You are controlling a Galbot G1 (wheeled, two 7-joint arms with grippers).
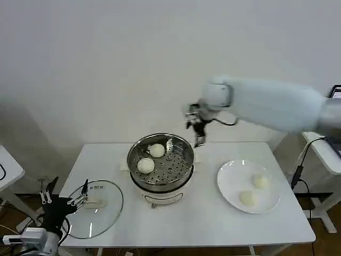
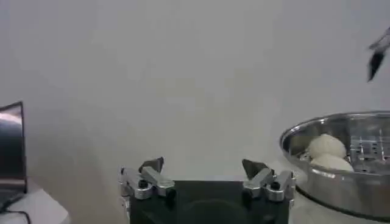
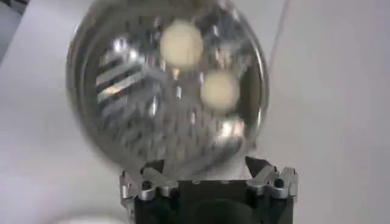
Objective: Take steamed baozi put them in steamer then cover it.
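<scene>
With two steamed baozi (image 1: 151, 158) in the steamer (image 1: 184, 169) and two beside it on the plate (image 1: 229, 191), the right gripper (image 1: 197, 129), fingers spread and empty above the steamer's rim, risks clipping that rim when crossing.

Two baozi (image 1: 151, 158) in steamer (image 1: 160, 161); two on plate (image 1: 230, 184); right gripper (image 1: 197, 132) above steamer rim.

White-sleeved right arm (image 1: 277, 106), black cables, silver-and-black left gripper (image 1: 66, 200) fingers
</scene>
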